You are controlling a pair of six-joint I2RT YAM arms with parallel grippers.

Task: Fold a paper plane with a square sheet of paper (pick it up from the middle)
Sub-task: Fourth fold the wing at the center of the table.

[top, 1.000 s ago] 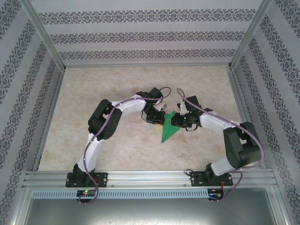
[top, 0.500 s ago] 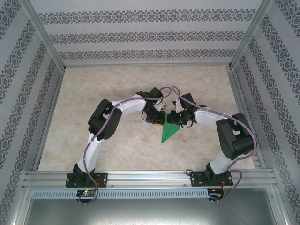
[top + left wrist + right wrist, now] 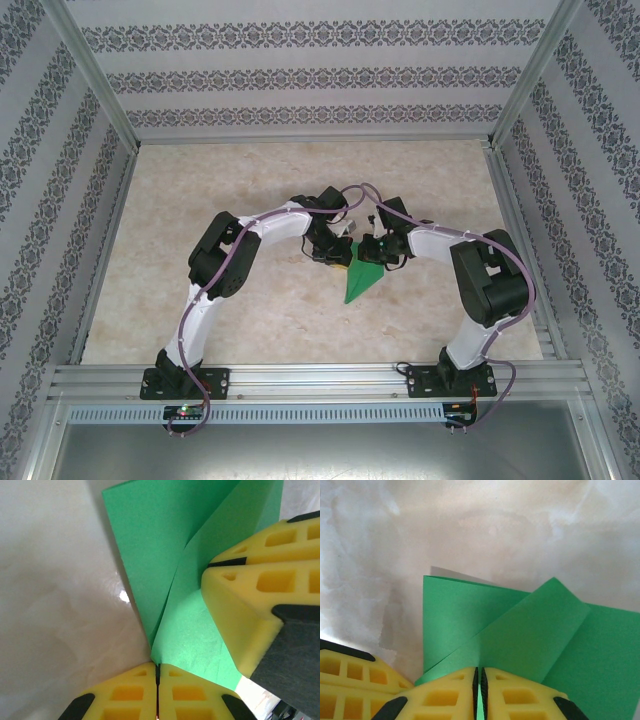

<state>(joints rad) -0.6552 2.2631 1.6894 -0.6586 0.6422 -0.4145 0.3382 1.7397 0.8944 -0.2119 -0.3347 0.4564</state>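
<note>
The green sheet of paper (image 3: 358,285) lies mid-table, folded into a pointed shape with its tip toward the near edge. Both grippers meet at its far end. My left gripper (image 3: 341,254) is shut, and the paper's (image 3: 155,545) crease runs straight into its jaw seam (image 3: 157,672). My right gripper (image 3: 368,252) is closing on a raised flap of the paper (image 3: 520,630), with green showing between its pads (image 3: 480,677). The right gripper's yellow fingers (image 3: 240,610) press close beside the paper in the left wrist view. The left gripper's fingers (image 3: 350,682) show at the lower left of the right wrist view.
The marble-patterned tabletop (image 3: 200,200) is bounded by patterned walls and aluminium posts. A metal rail (image 3: 320,380) runs along the near edge, where both arm bases are bolted.
The right arm has swung inward, and its gripper has shifted left, closer to the left gripper, over the paper's far end. The left arm and the paper have stayed put.
</note>
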